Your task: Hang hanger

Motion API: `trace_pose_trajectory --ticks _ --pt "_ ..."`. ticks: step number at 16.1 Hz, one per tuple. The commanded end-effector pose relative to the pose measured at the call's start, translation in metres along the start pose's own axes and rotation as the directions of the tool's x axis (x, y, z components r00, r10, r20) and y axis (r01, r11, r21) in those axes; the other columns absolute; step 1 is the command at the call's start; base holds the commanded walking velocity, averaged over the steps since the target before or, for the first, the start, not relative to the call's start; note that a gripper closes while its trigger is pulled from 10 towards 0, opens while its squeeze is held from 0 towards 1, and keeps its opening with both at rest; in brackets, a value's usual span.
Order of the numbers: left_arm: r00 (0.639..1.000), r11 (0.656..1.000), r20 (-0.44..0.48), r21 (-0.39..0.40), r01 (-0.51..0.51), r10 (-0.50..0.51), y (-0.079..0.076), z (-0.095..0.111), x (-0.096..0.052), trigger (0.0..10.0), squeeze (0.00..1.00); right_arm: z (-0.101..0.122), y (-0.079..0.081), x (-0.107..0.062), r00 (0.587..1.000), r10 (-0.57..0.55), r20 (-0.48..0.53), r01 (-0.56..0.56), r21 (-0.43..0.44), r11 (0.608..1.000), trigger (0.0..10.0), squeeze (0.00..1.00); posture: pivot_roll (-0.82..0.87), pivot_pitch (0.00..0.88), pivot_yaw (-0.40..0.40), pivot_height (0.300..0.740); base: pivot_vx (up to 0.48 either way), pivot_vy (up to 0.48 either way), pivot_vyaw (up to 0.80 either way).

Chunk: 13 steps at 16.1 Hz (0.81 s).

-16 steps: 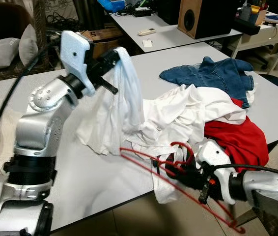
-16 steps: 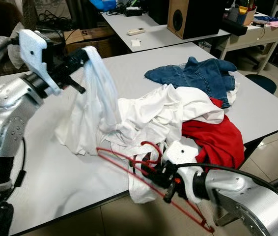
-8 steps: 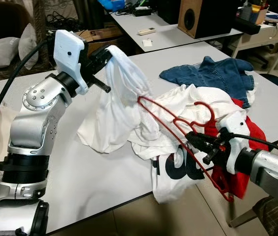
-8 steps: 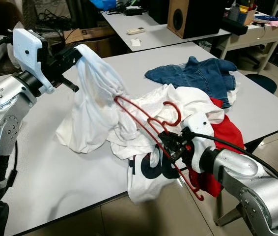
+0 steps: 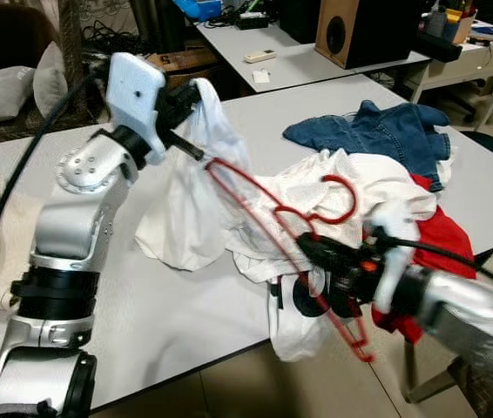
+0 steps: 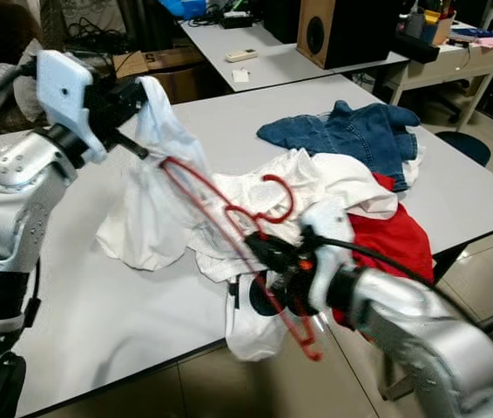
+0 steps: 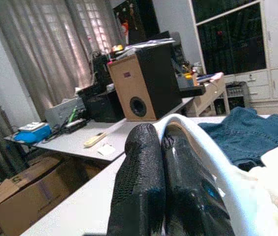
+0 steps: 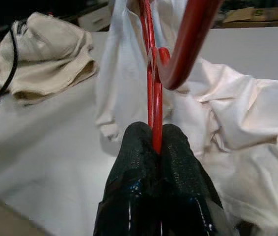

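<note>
A red hanger [image 5: 268, 218] is held up over the grey table [image 5: 185, 305], tilted, with my right gripper [image 5: 312, 248] shut on its middle bar; the pads [image 8: 151, 167] pinch the red bar. The hanger's upper end [image 6: 166, 165] is in front of the lifted white shirt [image 5: 199, 187]. My left gripper [image 5: 190, 96] is shut on the shirt's top edge and holds it raised above the table; its fingers [image 7: 149, 187] press white cloth. The shirt's lower part lies in the white heap [image 5: 351, 196].
A red garment [image 5: 434, 248] and blue jeans [image 5: 377, 131] lie on the table's right half. A beige cloth [image 8: 45, 54] sits at the table's left. A speaker [image 5: 360, 30] stands on a desk behind. The table's near edge [image 5: 185, 370] runs below the hanger.
The right gripper has carried the hanger leftward, its upper end now in front of the raised shirt. The left arm shifted slightly right, still holding the shirt up.
</note>
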<state>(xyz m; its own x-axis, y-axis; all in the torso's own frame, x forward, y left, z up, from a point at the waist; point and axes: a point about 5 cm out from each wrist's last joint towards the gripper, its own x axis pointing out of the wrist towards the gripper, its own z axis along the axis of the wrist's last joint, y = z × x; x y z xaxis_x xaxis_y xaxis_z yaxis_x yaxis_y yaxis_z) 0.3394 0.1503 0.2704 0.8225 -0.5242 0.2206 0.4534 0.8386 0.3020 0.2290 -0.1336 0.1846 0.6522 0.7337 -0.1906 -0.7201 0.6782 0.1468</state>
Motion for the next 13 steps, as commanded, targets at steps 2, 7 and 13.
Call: trace_pose_trajectory --ticks 2,7,13 --pt "1.000 0.998 -0.003 0.060 -0.014 0.014 0.003 0.005 0.001 0.0 0.00 -0.001 0.004 0.005 1.000 0.008 -0.017 -0.008 0.021 1.000 10.0 0.00 -0.03 0.000 0.074 0.740 0.000 0.000 0.00" --pt "0.988 0.987 0.016 0.046 -0.153 0.153 0.024 0.010 -0.002 0.0 0.00 -0.037 -0.014 -0.006 0.947 -0.145 -0.287 0.113 -0.124 0.986 10.0 0.00 -0.02 0.000 0.071 0.740 0.000 0.000 0.00" --pt "0.992 0.991 -0.012 0.060 -0.121 0.122 0.018 0.003 -0.002 0.0 0.00 -0.007 0.002 -0.007 0.996 0.013 -0.091 -0.023 -0.110 0.994 10.0 0.00 -0.03 0.000 0.074 0.740 0.000 0.000 0.00"
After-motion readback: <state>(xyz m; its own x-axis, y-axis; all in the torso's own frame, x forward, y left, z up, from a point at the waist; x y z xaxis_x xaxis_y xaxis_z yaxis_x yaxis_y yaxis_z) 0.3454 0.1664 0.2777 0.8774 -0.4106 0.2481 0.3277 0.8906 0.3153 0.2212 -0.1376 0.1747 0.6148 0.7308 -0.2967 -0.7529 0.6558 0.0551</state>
